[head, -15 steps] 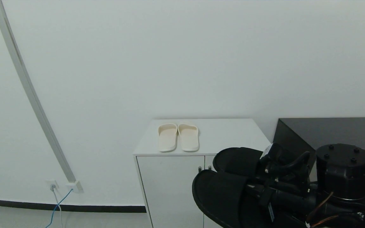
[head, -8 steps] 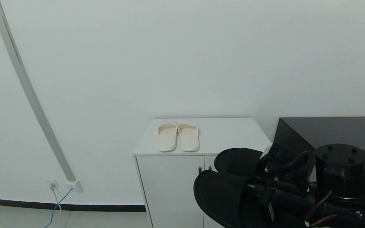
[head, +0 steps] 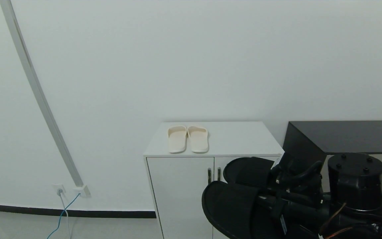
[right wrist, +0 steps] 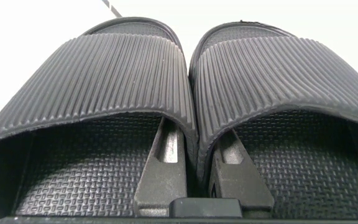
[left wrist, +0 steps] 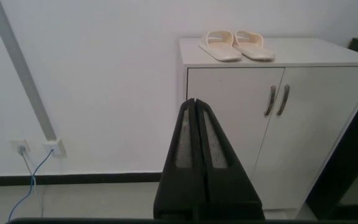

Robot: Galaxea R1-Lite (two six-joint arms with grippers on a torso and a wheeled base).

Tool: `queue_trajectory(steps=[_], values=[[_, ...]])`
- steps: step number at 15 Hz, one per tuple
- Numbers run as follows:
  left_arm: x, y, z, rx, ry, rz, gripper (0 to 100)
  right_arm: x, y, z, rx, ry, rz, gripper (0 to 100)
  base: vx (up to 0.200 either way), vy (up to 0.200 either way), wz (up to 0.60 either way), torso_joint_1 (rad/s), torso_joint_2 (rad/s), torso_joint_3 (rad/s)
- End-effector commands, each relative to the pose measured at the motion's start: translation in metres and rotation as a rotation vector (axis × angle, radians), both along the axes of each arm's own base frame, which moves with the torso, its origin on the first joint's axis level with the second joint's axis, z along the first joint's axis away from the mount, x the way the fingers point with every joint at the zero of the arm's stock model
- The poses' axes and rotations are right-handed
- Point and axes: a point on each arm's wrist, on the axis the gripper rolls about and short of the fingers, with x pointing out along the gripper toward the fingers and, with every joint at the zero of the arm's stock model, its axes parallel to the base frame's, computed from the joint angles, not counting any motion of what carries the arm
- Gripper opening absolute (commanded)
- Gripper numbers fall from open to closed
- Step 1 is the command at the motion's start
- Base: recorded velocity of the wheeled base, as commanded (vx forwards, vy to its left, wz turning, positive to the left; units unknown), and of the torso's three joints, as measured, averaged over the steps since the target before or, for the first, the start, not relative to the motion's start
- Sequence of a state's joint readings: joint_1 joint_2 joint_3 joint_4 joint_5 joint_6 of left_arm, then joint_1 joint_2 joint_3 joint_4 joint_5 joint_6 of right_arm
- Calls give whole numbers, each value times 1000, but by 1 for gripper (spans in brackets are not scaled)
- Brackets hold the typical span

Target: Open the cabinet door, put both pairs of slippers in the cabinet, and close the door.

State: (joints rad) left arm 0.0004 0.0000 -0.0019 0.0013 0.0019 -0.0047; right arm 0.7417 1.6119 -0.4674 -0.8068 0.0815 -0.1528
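Observation:
A pair of cream slippers (head: 187, 138) (left wrist: 236, 45) lies side by side on top of the white cabinet (head: 240, 139) (left wrist: 229, 93). Both cabinet doors are shut, with two metal handles (head: 213, 175) (left wrist: 277, 99) at the middle seam. My right gripper (head: 277, 196) (right wrist: 194, 155) is shut on a pair of black slippers (head: 237, 192) (right wrist: 117, 87), one finger inside each, pinching their inner walls together. It holds them low and right of the cabinet front. My left gripper (left wrist: 196, 109) is shut and empty, well back from the cabinet's left door.
A black table (head: 343, 136) stands right against the cabinet's right side. A grey cable duct (head: 41, 103) runs slanting down the wall to sockets (head: 71, 191) with a blue cable (head: 63, 212). The floor left of the cabinet is open.
The head view has shifted, so the cabinet sits a little higher and smaller in the picture, and both door handles now show. The black slippers stay in my right gripper.

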Motion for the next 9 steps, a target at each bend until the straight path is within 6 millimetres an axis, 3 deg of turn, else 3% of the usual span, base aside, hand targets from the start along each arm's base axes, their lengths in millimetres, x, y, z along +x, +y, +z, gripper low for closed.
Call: queue_trajectory(steps=[1,5,6,9], values=[[0,0,0,0,1,1,0,1,1,-3,-10,9,-2,0,0,0,0,0,0,0],[0,0,0,0,1,-1,0,1,0,-2,-6,7,-3,0,0,0,0,0,0,0],[0,0,0,-3,1,1,100,1,0,-1,-3,5,-5,0,0,0,0,0,0,0],[0,0,-1,3,2,1,100,-2,-3,0,2,2,-4,0,0,0,0,-85,207,112]])
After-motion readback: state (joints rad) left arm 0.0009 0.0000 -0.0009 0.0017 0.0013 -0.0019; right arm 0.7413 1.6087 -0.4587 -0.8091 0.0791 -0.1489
